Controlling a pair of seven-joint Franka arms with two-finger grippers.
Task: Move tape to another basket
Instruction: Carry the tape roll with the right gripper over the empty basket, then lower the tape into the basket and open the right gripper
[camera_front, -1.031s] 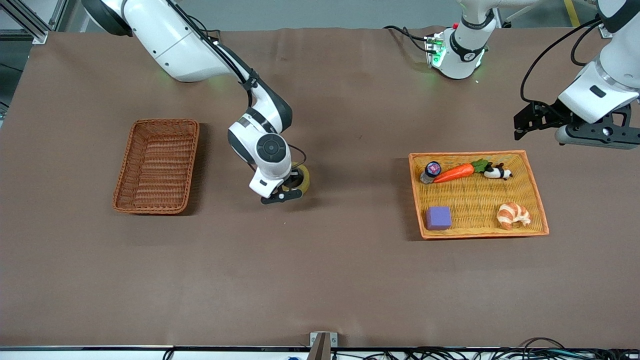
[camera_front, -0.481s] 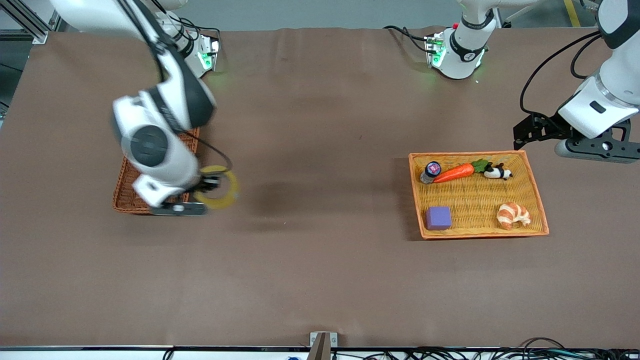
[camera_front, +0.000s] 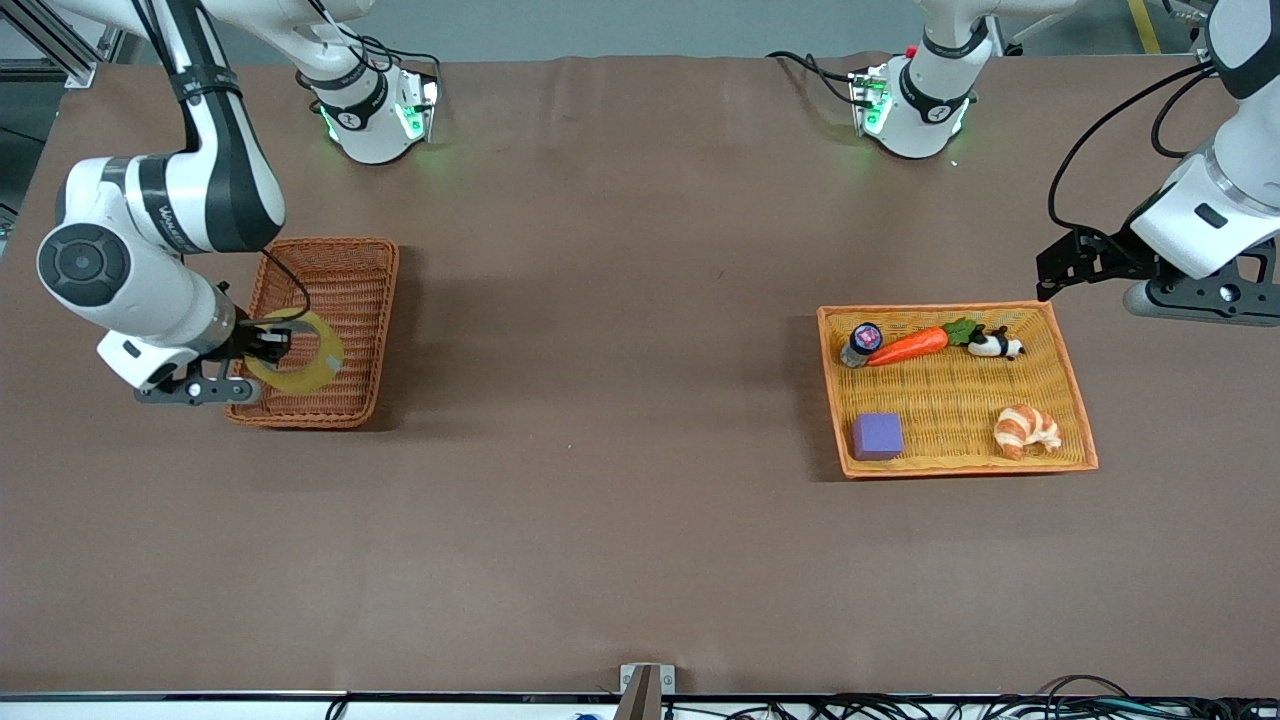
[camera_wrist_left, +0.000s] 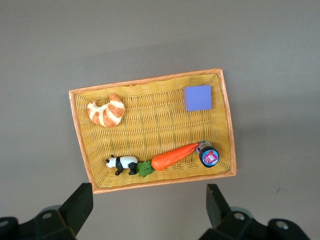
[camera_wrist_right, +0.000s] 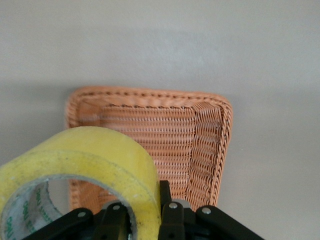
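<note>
The brown table (camera_front: 640, 520) lies bare between a yellow tray (camera_front: 1065, 360) at the left arm's end and the basket (camera_front: 375, 300) at the right arm's end. The tray holds a carrot (camera_front: 908, 345), croissant (camera_front: 1026, 430), purple block (camera_front: 877, 436), toy panda (camera_front: 995, 345) and small jar (camera_front: 862, 343). The left gripper (camera_wrist_left: 150, 210) waits with fingers apart above the tray. The right gripper (camera_front: 272, 345) is clamped on the tape's (camera_front: 310, 352) rim, holding it over the basket.
</note>
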